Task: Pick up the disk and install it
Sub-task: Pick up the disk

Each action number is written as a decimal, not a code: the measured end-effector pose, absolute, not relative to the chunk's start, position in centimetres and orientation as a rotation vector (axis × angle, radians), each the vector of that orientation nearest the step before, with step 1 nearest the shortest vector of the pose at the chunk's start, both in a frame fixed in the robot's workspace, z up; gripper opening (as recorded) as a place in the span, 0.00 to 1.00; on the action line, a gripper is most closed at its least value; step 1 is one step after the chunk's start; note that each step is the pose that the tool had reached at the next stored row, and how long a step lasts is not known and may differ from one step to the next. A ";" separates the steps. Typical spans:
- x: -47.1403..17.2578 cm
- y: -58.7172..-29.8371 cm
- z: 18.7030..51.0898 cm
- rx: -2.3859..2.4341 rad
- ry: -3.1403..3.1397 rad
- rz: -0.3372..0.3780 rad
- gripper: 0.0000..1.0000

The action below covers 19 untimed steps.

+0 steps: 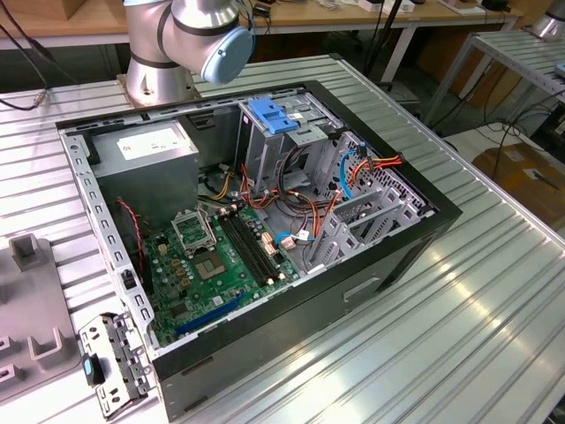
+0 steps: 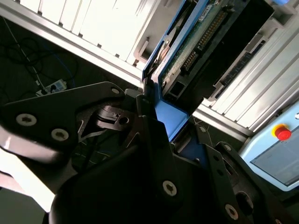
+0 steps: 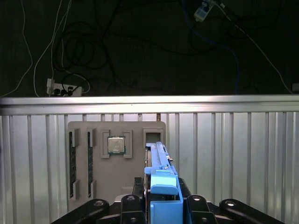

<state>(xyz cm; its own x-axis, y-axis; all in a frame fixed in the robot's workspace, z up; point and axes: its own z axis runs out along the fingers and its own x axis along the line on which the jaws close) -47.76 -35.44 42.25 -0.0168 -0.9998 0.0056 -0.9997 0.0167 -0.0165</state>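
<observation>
The exterior view sits high and off to one side, looking steeply down into the open computer case (image 1: 397, 256) on the ribbed worktop (image 1: 459, 336), with the arm's base (image 1: 159, 71) at the far edge. The first wrist view sits just behind the claw (image 3: 161, 205), looking past the disk (image 3: 161, 182) it grips to a grey tray (image 3: 117, 186) ahead (a grey tray (image 1: 26, 327) also lies at the exterior view's left). The second wrist view sits closer still, beside the claw, looking along the disk (image 2: 187, 51).
</observation>
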 end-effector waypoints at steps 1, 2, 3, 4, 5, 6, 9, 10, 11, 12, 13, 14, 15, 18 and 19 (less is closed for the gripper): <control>-47.8 -35.4 42.4 -2.197 2.235 -0.024 0.37; -47.8 -35.4 42.5 -2.197 2.235 -0.025 0.37; -47.8 -35.4 42.5 -2.197 2.235 -0.024 0.37; -47.8 -35.4 42.6 -2.197 2.235 -0.025 0.37; -47.8 -35.4 42.7 -2.197 2.235 -0.025 0.37; -47.8 -35.4 42.8 -2.197 2.234 -0.025 0.37; -47.8 -35.4 43.2 -2.197 2.235 -0.025 0.37; -47.8 -35.4 43.3 -2.198 2.235 -0.024 0.37; -47.8 -35.4 43.4 -2.197 2.235 -0.025 0.37; -47.8 -35.4 43.5 -2.197 2.235 -0.025 0.37; -47.8 -35.4 43.6 -2.197 2.235 -0.025 0.37; -47.8 -35.4 43.7 -2.197 2.235 -0.025 0.37; -47.8 -35.4 43.8 -2.197 2.235 -0.024 0.37; -47.8 -35.4 44.0 -2.197 2.235 -0.025 0.37; -47.8 -35.4 44.1 -2.197 2.235 -0.025 0.37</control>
<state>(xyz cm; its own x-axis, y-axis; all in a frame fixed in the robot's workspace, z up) -47.75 -35.44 44.09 -0.0168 -0.9998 0.0056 -0.9997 0.0167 -0.0164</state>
